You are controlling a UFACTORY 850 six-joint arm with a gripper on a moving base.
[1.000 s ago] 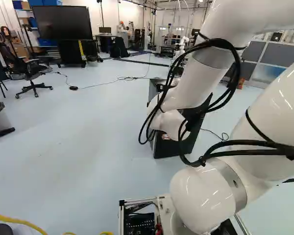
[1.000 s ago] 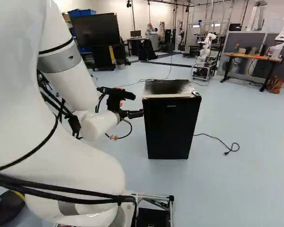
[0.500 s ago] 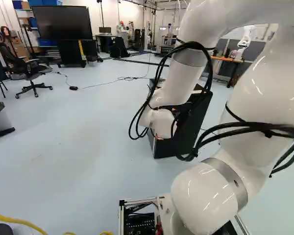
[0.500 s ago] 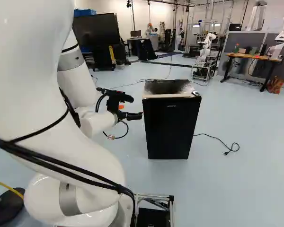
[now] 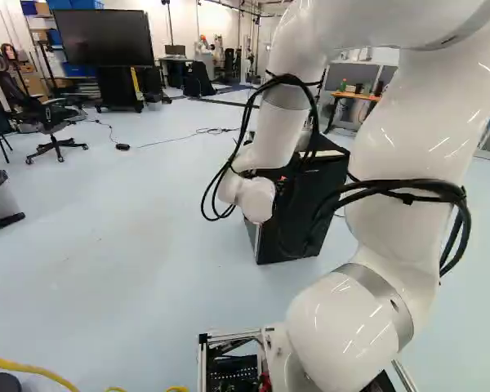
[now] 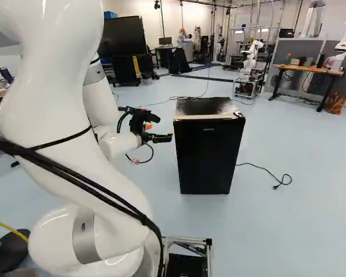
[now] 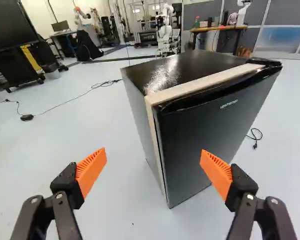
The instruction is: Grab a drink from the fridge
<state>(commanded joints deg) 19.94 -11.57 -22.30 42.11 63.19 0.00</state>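
At approx 1 o'clock off my pincer (image 6: 170, 138) (12 = dead ahead) stands blk fridge (image 7: 205, 145), door closed. Fingers wide apart. R base view: pwr cord (image 6: 258, 165) on flr, fridge's 4 o'clock; desk (image 6: 311, 70) at its 2 o'clock, farther off.

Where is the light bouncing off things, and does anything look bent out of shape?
Wrist view: patchy white glare on top of the fridge, whose front looks greyish. Left base view: thin bright streaks on the glossy white arm. Right base view: the fridge's front is nearly black, its sides narrowing downward, probably from the camera's downward angle.
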